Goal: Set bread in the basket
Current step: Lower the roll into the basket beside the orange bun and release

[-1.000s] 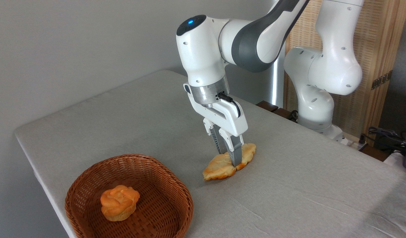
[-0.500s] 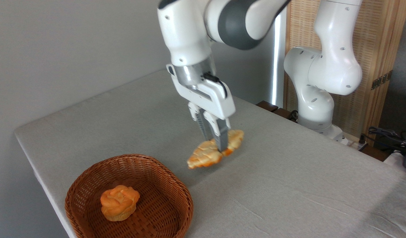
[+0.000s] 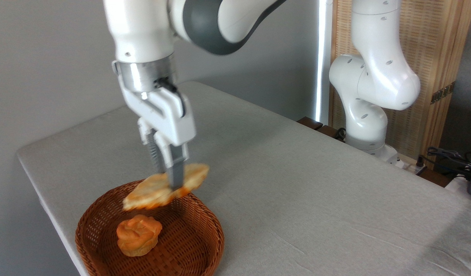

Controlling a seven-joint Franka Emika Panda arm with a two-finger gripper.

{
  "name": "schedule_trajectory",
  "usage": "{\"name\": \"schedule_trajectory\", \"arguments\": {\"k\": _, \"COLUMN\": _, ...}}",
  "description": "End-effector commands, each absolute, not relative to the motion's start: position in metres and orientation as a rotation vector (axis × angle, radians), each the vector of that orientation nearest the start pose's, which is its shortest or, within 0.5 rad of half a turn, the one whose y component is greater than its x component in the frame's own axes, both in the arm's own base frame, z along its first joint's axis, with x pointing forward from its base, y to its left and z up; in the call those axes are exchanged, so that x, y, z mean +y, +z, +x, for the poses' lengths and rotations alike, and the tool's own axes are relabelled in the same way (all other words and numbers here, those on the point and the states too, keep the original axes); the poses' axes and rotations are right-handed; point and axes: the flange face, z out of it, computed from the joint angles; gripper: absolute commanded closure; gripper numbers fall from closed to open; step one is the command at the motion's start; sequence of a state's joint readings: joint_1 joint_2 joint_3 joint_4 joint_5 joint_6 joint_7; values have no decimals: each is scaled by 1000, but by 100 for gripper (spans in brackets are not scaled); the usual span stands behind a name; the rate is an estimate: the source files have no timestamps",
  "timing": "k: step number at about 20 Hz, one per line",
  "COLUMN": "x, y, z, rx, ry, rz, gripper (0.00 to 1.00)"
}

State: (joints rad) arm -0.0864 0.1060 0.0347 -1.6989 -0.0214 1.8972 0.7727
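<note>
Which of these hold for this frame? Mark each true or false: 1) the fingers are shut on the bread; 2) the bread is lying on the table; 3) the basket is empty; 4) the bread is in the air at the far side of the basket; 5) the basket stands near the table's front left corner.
1) True: the gripper has its fingers shut on the bread.
2) False: it is held clear of the table.
3) False: the basket already holds a round orange bun.
4) True: it hangs at the basket's far rim, above the bun.
5) True.
</note>
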Motion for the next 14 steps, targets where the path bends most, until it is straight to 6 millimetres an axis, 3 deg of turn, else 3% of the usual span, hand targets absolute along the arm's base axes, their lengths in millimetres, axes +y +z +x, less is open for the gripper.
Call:
{"name": "schedule_trajectory", "arguments": {"k": 1, "x": -28, "y": 528, "z": 631, "rx": 1209, "ry": -264, "rz": -2836, "gripper": 20}}
{"name": "schedule_trajectory", "arguments": {"k": 3, "x": -21, "y": 525, "z": 633, "rx": 1195, "ry": -255, "rz": -2828, "gripper": 0}}
{"name": "schedule_trajectory", "arguments": {"k": 14, "x": -19, "y": 525, "z": 631, "rx": 1184, "ry": -232, "rz": -2821, "gripper": 0}}
